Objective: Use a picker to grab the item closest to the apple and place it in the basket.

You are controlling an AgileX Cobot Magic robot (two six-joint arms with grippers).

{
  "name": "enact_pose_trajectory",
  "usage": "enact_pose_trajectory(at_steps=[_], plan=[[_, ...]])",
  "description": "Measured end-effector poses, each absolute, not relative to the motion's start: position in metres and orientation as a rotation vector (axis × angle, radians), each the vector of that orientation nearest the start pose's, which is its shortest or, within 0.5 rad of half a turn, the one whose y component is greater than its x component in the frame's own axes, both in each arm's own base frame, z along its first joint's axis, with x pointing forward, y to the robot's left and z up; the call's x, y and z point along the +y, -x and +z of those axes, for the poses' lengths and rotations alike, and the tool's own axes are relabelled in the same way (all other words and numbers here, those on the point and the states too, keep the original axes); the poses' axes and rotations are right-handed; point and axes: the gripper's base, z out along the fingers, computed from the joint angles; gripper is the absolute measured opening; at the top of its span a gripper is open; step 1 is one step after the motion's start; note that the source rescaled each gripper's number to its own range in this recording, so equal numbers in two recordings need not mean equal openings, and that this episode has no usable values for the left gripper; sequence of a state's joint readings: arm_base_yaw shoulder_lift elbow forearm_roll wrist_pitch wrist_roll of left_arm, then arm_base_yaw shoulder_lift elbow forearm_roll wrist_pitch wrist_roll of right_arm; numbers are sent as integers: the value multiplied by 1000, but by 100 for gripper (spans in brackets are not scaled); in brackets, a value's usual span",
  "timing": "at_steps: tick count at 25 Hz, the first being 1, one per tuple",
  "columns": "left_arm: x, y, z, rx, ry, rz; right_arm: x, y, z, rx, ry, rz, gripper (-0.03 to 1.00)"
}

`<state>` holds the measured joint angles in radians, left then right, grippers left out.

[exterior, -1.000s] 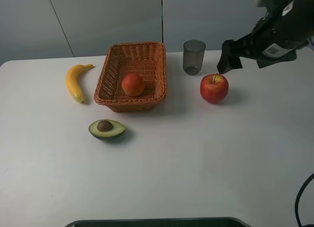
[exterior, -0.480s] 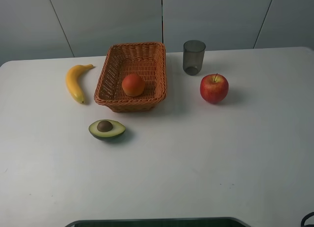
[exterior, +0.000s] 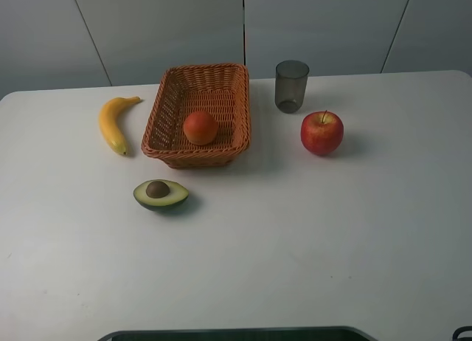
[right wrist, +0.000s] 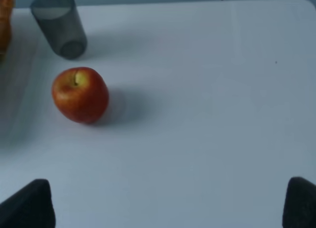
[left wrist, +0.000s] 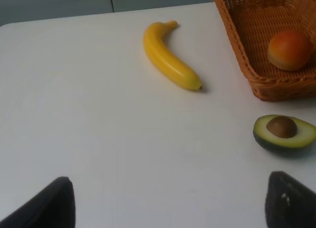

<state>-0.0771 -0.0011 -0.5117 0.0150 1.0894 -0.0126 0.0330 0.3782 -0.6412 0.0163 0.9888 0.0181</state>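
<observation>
You have the white table (exterior: pixel 295 238) filling the high view, with the wicker basket (exterior: pixel 171 97) in the upper middle and an orange fruit (exterior: pixel 200 127) lying inside it. To the basket's left lies the banana (exterior: pixel 112 122); below it, toward centre left, the halved avocado (exterior: pixel 160 194). Right of the basket, the grey cup (exterior: pixel 291 85) stands upright, just above and left of the apple (exterior: pixel 321 132), near it but apart.

The high view shows you neither arm. Only the wrist views catch the grippers: in the left wrist picture, the left gripper (left wrist: pixel 170 203) shows two dark fingertips (left wrist: pixel 49 204) at the lower corners, spread wide, holding nothing, over bare table. In the right wrist picture, the right gripper (right wrist: pixel 168 204) is likewise spread wide and empty, its fingertips (right wrist: pixel 29 204) in the lower corners, well apart from apple and cup.

A second ago the right arm hung at the upper right of the high view, by the apple; it has since gone from that frame. The objects sit unchanged.
</observation>
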Motion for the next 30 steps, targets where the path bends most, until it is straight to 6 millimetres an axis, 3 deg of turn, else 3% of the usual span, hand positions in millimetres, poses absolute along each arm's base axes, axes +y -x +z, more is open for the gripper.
enact_pose_trajectory(at_steps=[6,16,30], plan=[[2,8,278,2059,-65,-37,5,-26,292,2142,49,91,100],[2,8,278,2059,-65,-37,5,4,286,2038,74,122,100],[2,8,278,2059,-65,-37,5,7,278,2060,96,113,100]])
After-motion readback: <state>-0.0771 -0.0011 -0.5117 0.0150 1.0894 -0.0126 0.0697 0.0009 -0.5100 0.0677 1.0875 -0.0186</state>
